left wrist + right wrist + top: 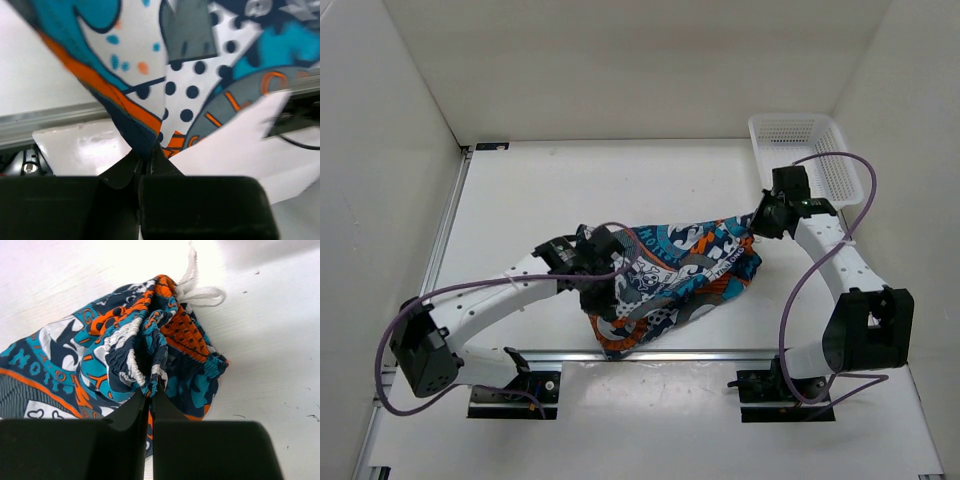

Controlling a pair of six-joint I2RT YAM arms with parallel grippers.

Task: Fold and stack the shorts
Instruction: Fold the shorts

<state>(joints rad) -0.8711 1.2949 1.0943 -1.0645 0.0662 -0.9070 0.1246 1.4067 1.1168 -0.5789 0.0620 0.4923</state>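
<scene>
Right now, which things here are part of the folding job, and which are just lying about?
In the job: shorts, left gripper and right gripper, both clamped on the fabric.
Lying about: basket, untouched at the far right corner.

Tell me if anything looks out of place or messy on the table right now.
Only the shorts: they are bunched up between the left gripper and right gripper, jaws shut on the fabric, with the waistband scrunched and the white drawstring trailing loose. Nothing looks spilled or damaged.
</scene>
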